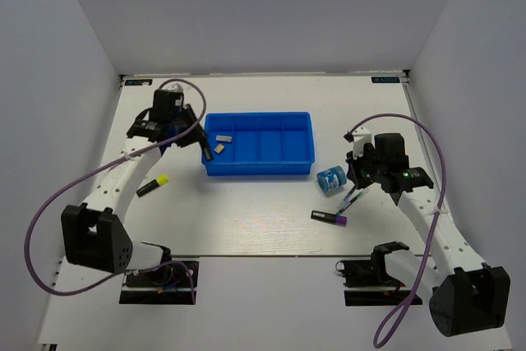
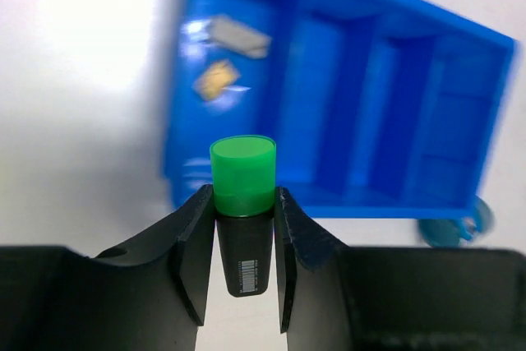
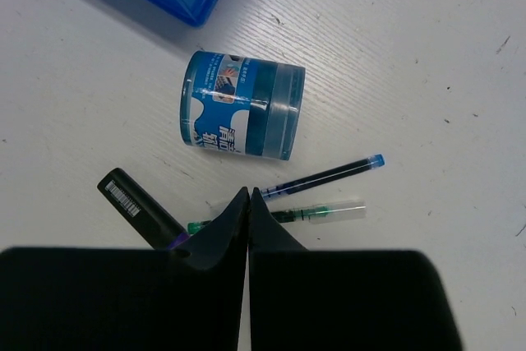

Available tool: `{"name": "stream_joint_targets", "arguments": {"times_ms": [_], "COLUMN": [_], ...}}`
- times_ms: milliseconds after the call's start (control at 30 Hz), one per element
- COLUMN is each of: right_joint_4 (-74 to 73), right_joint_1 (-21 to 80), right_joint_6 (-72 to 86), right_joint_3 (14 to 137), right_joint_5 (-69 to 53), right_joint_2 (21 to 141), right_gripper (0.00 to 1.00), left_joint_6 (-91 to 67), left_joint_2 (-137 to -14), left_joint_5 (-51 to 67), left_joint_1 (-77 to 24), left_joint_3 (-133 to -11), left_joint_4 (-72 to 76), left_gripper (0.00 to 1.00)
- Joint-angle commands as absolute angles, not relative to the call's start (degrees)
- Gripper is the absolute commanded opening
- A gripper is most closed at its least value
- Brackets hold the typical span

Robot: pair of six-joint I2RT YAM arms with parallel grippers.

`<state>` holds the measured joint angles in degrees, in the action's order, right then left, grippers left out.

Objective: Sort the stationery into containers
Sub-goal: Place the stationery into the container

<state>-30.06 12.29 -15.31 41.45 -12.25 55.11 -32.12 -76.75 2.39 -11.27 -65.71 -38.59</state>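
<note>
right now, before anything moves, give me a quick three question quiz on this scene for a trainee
1. True or false: the left jaws are clamped on a black marker with a green cap.
2. Multiple choice: how many small block erasers lie in the bright blue ribbed plastic tray? A none, B two, C five.
3. Short answer: what colour is the end of the short black marker lying on the white table left of the tray?

Key: 1 true; 2 B; 3 yellow.
</note>
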Motion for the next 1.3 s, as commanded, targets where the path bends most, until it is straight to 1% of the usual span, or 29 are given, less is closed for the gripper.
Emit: {"name": "stream_joint_targets", "arguments": {"times_ms": [0, 100, 167, 200, 267, 300, 367, 400, 467, 500, 533, 600, 633, 667, 733, 767, 833, 867, 933, 1000, 1033, 1067, 1100, 1133, 1167, 1200, 1233, 1267], "right_joint_4": [-29.62, -29.18, -29.18, -29.18, -29.09, -29.09, -28.92, -28.92, -28.92, -28.74, -28.74, -28.65, -28.74, -28.83, -28.74, -29.00, -29.00, -29.00, -29.09, -29.27, -29.35, -29.44, -29.18, -29.27, -28.92, -28.22, -27.95, -27.95], "right_joint_1": [12.39, 12.39, 12.22, 12.39, 12.22, 12.39, 12.22, 12.39, 12.30, 13.00, 12.40, 12.22, 12.48, 12.31, 12.31, 12.39, 12.39, 12.39, 12.22, 12.22, 12.22, 12.22, 12.22, 12.22, 12.22, 12.22, 12.56, 12.57], "right_joint_6": [-15.12, -15.12, -15.20, -15.12, -15.12, -15.20, -15.12, -15.20, -15.29, -15.21, -15.21, -15.29, -15.29, -15.29, -15.47, -15.38, -15.47, -15.47, -15.55, -15.47, -15.47, -15.47, -15.47, -15.47, -15.38, -15.38, -15.64, -15.73], "right_joint_3": [42.36, 42.19, 41.93, 42.10, 41.92, 41.84, 41.84, 41.75, 41.84, 41.84, 41.84, 41.75, 41.84, 41.75, 41.84, 41.75, 42.01, 41.92, 42.01, 41.92, 41.92, 41.84, 41.84, 41.75, 41.57, 41.49, 41.48, 41.83], "right_joint_5": [-12.83, -12.22, -11.87, -11.69, -11.51, -11.43, -11.08, -10.81, -10.90, -10.72, -10.72, -10.81, -10.81, -10.98, -11.34, -11.34, -11.43, -11.51, -11.60, -11.78, -11.95, -12.04, -12.13, -11.87, -11.34, -11.16, -10.99, -11.86], "right_joint_2": [54.58, 54.49, 54.41, 54.32, 54.23, 54.32, 54.23, 54.14, 54.14, 54.23, 54.05, 54.23, 54.23, 54.14, 54.84, 54.23, 54.23, 54.32, 54.23, 54.23, 54.23, 54.05, 54.05, 53.79, 53.96, 54.05, 54.40, 54.93], "right_gripper": [0.00, 0.00, 0.00, 0.00, 0.00, 0.00, 0.00, 0.00, 0.00, 0.00, 0.00, 0.00, 0.01, 0.03, 0.08, 0.13, 0.22, 0.31, 0.40, 0.40, 0.36, 0.13, 0.02, 0.00, 0.00, 0.00, 0.07, 0.23], "left_joint_6": [-31.38, -32.17, -31.56, -30.86, -28.84, -28.22, -24.99, -24.18, -21.38, -20.75, -19.87, -18.55, -18.37, -18.20, -17.32, -17.05, -16.52, -16.44, -16.35, -17.05, -18.53, -19.24, -20.03, -22.48, -23.20, -23.73, -25.73, -26.19], "left_joint_2": [-81.64, -87.78, -91.83, -95.85, -98.51, -102.35, -104.31, -106.68, -108.01, -108.19, -108.02, -107.49, -106.71, -106.70, -106.00, -106.08, -105.65, -105.56, -103.98, -100.91, -98.20, -94.95, -93.44, -91.86, -87.06, -85.18, -81.34, -77.21], "left_joint_5": [7.91, 4.85, 2.65, 0.37, -1.49, -3.58, -5.61, -7.19, -8.95, -9.92, -10.89, -12.38, -12.48, -12.39, -12.65, -12.74, -12.66, -12.74, -12.83, -12.66, -13.09, -13.10, -13.18, -13.01, -13.01, -12.83, -12.40, -12.13], "left_joint_1": [-15.99, -20.12, -23.09, -23.81, -25.83, -26.54, -27.77, -28.56, -29.61, -29.88, -30.06, -30.50, -30.67, -30.67, -30.85, -30.85, -30.94, -31.02, -31.29, -31.29, -31.20, -31.29, -30.68, -29.80, -28.75, -28.04, -25.34, -24.36], "left_joint_3": [-68.99, -72.68, -76.53, -79.16, -84.70, -87.25, -89.37, -91.91, -92.37, -91.94, -91.50, -89.48, -89.21, -88.51, -88.42, -88.50, -89.55, -89.73, -90.00, -88.61, -86.42, -83.96, -82.98, -80.97, -78.08, -76.74, -71.33, -69.28], "left_joint_4": [-31.83, -23.85, -22.94, -22.07, -22.41, -23.11, -24.86, -25.31, -26.19, -25.84, -25.75, -24.88, -24.96, -24.70, -25.05, -25.14, -25.92, -26.36, -27.33, -27.68, -28.03, -28.65, -29.44, -33.53, -35.14, -37.85, -40.66, -41.65], "left_gripper": [0.00, 0.00, 0.00, 0.00, 0.00, 0.00, 0.00, 0.06, 0.12, 0.17, 0.32, 0.37, 0.45, 0.50, 0.55, 0.59, 0.64, 0.67, 0.67, 0.46, 0.31, 0.08, 0.01, 0.00, 0.00, 0.04, 0.17, 0.37]}}
